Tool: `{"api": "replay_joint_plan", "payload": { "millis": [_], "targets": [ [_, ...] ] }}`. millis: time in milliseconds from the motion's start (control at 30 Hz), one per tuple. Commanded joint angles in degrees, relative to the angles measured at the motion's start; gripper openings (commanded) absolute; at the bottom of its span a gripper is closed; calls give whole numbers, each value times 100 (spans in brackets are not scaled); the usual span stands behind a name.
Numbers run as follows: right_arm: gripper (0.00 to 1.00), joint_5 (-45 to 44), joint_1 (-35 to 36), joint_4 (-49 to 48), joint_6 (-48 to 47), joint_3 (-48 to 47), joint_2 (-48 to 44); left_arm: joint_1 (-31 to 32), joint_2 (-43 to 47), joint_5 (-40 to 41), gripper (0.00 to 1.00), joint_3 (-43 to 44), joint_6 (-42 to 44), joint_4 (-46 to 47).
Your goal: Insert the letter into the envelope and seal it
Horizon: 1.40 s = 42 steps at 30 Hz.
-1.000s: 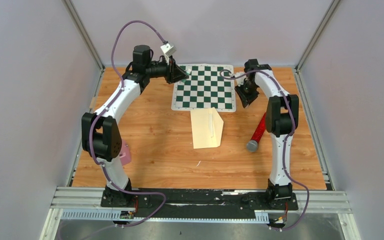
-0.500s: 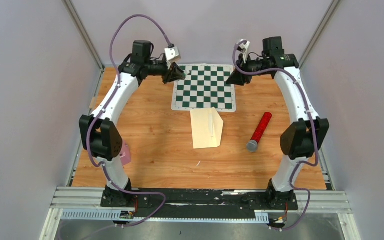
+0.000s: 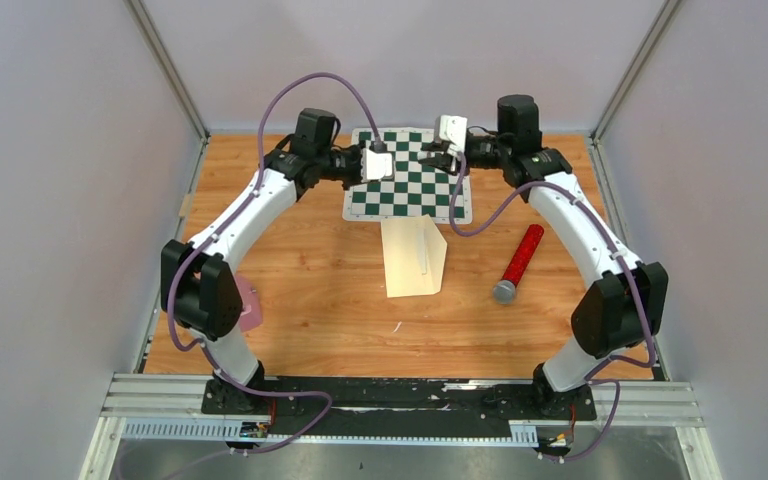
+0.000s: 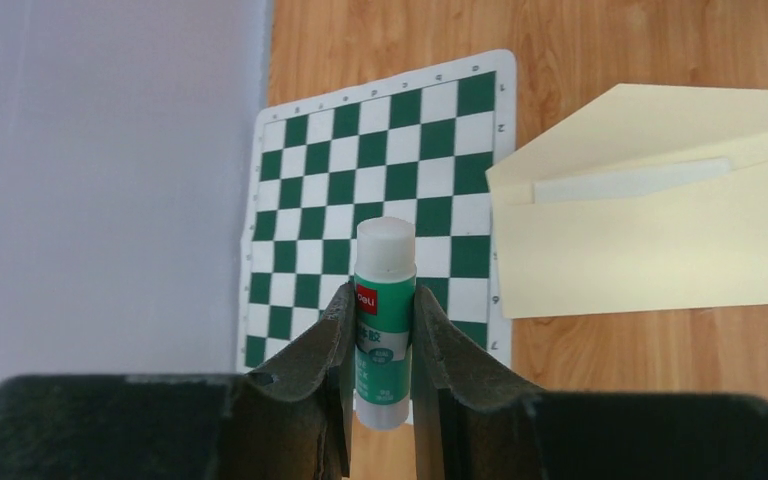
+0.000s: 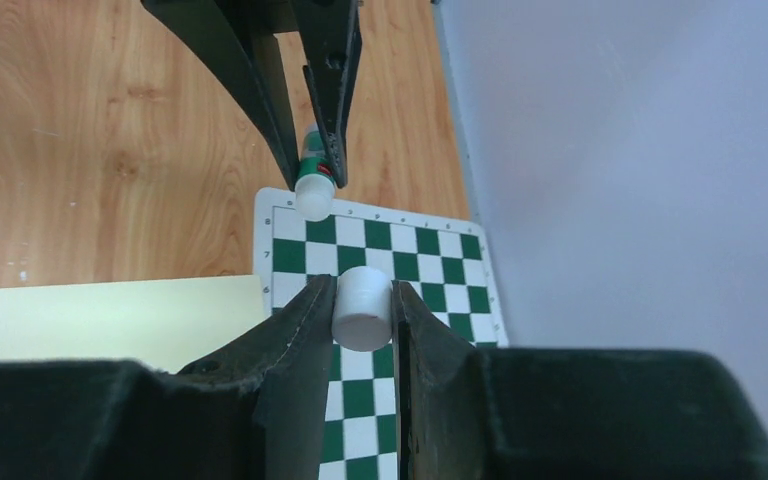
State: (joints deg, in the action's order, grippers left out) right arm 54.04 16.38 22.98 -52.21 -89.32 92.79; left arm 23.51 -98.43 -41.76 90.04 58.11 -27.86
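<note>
Now your left tool (image 4: 382, 296) is clamped on a green glue stick (image 4: 384, 258), and your right tool (image 5: 363, 288) pinches a white cap (image 5: 363, 320), both over the chessboard (image 3: 410, 196). The envelope (image 3: 412, 264) lies flap-open on the tabletop (image 3: 300, 270), just nearer.

envelope (image 3: 412, 262) on table (image 3: 300, 285), just before chessboard (image 3: 408, 196), touching; cylinder (image 3: 518, 263) right of envelope, apart.

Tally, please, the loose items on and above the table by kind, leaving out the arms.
Chessboard mat: 1
Cream envelope: 1
Glue stick, held by the left gripper: 1
White cap, held by the right gripper: 1
Red cylinder: 1
Pink object: 1
White letter, in the envelope: 1
Total: 7
</note>
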Motion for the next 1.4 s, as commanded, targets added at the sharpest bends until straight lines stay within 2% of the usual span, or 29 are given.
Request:
{"api": "replay_joint_plan", "payload": {
  "millis": [0, 233, 500, 1367],
  "targets": [
    [0, -209, 268, -747, -898, -29, -168, -19, 393, 315, 0, 106, 405, 677],
    [0, -596, 604, -416, -1137, -287, 120, -19, 310, 254, 0, 398, 517, 236],
    [0, -585, 669, -71, -1164, -536, 398, 11, 287, 245, 0, 452, 465, 477],
    [0, -495, 761, -94, -707, -936, 788, 101, 269, 161, 0, 466, -55, 760]
  ]
}}
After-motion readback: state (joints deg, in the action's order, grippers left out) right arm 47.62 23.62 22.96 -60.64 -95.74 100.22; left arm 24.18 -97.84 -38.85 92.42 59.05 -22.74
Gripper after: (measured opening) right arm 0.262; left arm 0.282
